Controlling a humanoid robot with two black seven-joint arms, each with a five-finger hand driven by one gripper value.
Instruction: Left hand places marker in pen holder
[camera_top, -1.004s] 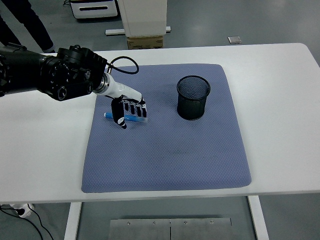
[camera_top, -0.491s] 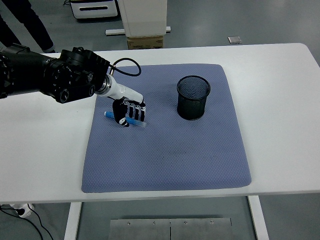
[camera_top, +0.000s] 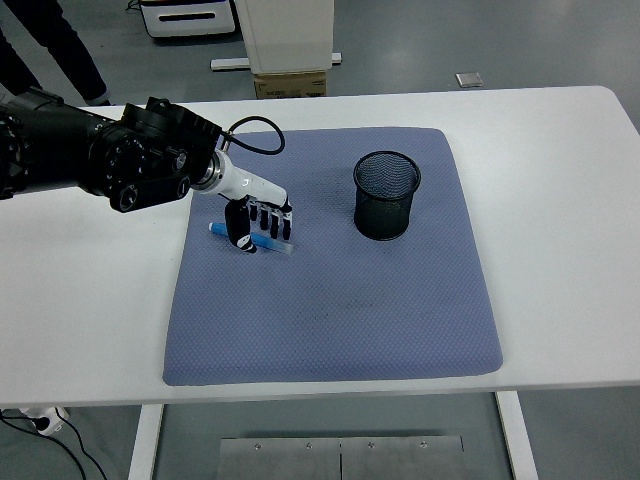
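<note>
Marker (camera_top: 252, 240) lies under left hand (camera_top: 258, 223), on mat (camera_top: 340, 300).

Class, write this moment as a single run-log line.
left hand: curled over marker on mat | pen holder: upright, no marker inside

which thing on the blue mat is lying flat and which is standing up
The blue marker lies flat on the mat, under the left hand whose fingers curl over it. The black mesh pen holder stands upright, apart, to its right.
</note>
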